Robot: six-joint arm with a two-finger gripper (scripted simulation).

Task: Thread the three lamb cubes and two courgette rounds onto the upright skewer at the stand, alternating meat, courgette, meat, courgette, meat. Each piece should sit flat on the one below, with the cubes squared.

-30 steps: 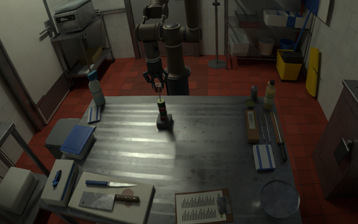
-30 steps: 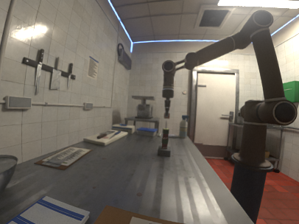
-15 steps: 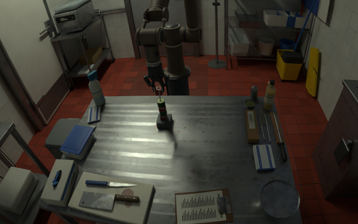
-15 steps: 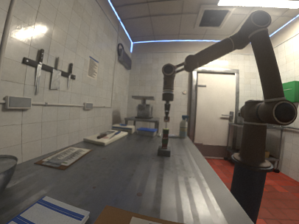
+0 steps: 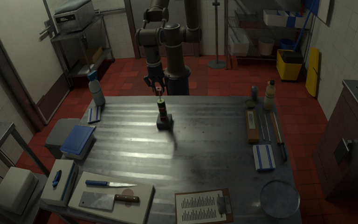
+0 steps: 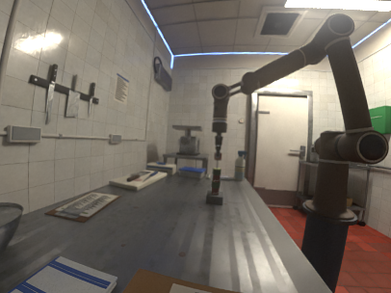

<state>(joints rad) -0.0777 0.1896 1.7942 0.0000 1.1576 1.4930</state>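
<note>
Near the back middle of the steel table, a dark stand (image 5: 164,122) (image 6: 215,197) carries the upright skewer with a stack (image 5: 161,109) (image 6: 216,181) of red lamb cubes and green courgette rounds, a courgette round on top. The skewer's tip pokes out above the stack. A red lamb cube (image 5: 158,91) (image 6: 217,156) is held in my closed gripper (image 5: 158,88) (image 6: 217,153), down on the skewer's tip and clear of the stack.
A round metal bowl (image 5: 279,198) sits at the front right corner. A spray bottle (image 5: 96,89) stands back left, and a sauce bottle (image 5: 269,95) and skewer tray stand back right. A cutting board with a knife and cleaver (image 5: 108,199) lies front left, beside a clipboard (image 5: 203,206).
</note>
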